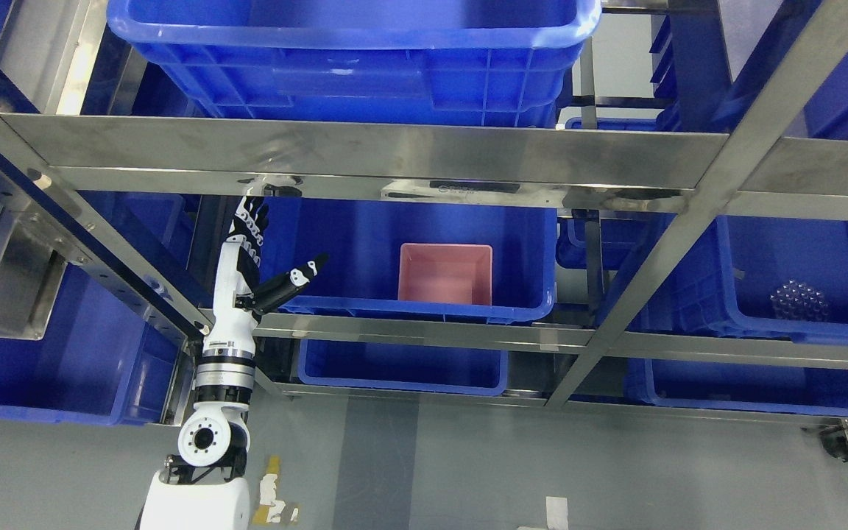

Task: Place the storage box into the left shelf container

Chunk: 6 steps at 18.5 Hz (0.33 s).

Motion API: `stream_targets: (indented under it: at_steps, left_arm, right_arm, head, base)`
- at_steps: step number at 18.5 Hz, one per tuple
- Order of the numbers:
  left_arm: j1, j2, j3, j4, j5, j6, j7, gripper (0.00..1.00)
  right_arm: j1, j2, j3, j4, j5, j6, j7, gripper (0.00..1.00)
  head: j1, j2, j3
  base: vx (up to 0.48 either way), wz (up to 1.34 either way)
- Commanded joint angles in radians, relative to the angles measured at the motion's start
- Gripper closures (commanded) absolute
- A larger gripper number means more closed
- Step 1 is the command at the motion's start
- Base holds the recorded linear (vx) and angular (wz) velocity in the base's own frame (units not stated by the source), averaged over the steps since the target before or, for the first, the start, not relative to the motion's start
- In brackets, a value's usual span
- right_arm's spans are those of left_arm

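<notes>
One pink storage box [444,274] sits inside the blue shelf container [365,243], right of our left hand [251,254].
Our fingers [253,215] are spread, grasping nothing.

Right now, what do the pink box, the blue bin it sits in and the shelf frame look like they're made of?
Pink box: probably matte plastic, with an even colour and no glare. Blue bin: looks like moulded plastic with a slight sheen and a rolled rim. Shelf frame: likely brushed steel, silvery, with streaky reflections.
</notes>
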Motion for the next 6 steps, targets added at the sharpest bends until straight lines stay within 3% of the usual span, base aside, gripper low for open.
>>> stream_targets:
  at_steps: [1, 6]
  left_arm:
    - [0.032, 0.017, -0.031, -0.177, 0.047, 0.006, 0.006, 0.01]
    - [0.033, 0.017, -0.048, -0.177, 0.047, 0.006, 0.004, 0.0]
  right_arm:
    - [-0.006, -0.017, -0.003, -0.017, -0.002, -0.001, -0.001, 0.0]
    - [-0.006, -0.017, -0.003, -0.017, -0.002, -0.001, -0.003, 0.0]
  head:
    - [0.0, 0.0, 0.0]
    - [0.0, 0.0, 0.0]
  base:
    - [0.0, 0.0]
    - [-0.002, 0.01]
